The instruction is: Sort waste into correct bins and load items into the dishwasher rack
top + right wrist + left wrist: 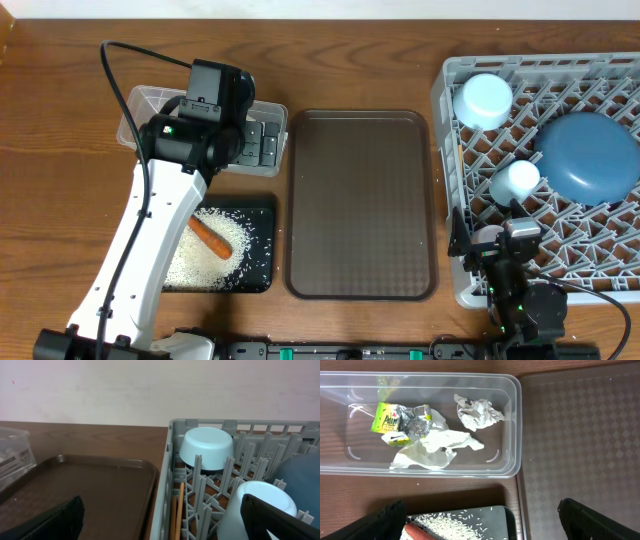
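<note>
While left gripper (482,522) hangs spread over clear tub (516,425) — foil (417,419), tissue (435,450) inside.

Overhead: we look straight down on desk (60,60). Left wrist: close above clear tub (516,425), 10 o'clock. Right wrist: low, level, toward rack (169,465); all share brown tray (360,200).

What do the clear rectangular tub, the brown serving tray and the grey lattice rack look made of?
Clear rectangular tub: glossy transparent plastic, likely; the wooden table shows through its walls. Brown serving tray: probably moulded plastic, matte, with fine surface texture. Grey lattice rack: seemingly rigid moulded plastic, dull finish, thin pegs.
</note>
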`<state>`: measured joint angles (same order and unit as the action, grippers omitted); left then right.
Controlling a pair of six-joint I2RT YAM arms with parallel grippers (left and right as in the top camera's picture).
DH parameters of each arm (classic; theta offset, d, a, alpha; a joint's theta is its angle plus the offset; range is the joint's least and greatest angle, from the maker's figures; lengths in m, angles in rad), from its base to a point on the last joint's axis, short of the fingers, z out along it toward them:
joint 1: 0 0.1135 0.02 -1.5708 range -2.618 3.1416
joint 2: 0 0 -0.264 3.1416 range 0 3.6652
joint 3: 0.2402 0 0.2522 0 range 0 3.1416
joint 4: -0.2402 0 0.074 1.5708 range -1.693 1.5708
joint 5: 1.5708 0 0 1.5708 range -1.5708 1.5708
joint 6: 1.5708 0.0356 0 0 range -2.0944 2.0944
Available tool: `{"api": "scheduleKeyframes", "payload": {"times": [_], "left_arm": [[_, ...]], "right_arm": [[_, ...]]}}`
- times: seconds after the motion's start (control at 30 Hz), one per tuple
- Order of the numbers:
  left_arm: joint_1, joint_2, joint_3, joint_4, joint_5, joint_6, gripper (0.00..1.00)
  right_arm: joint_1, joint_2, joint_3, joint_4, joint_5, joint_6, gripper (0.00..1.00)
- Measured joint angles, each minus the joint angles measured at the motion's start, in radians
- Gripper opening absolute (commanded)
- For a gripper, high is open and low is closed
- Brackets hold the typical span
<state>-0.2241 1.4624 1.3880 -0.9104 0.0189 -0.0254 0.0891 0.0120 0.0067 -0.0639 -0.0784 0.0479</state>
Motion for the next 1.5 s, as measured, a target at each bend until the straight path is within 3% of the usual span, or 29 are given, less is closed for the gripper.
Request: {"api": "scheduleKeyframes", "payload": {"times": [0.7, 1.5], "left_arm": [[0.000, -0.026, -0.001, 0.000, 0.000, 0.000, 1.00], [0.000, -0.888, -0.058, 0.005, 0.000, 0.027, 1.00]], "right_arm": [[0.000, 0.000, 0.000, 0.000, 0.000, 0.000, 0.99], [0.000, 0.000, 0.000, 0.000, 0.000, 0.000, 0.99]]}}
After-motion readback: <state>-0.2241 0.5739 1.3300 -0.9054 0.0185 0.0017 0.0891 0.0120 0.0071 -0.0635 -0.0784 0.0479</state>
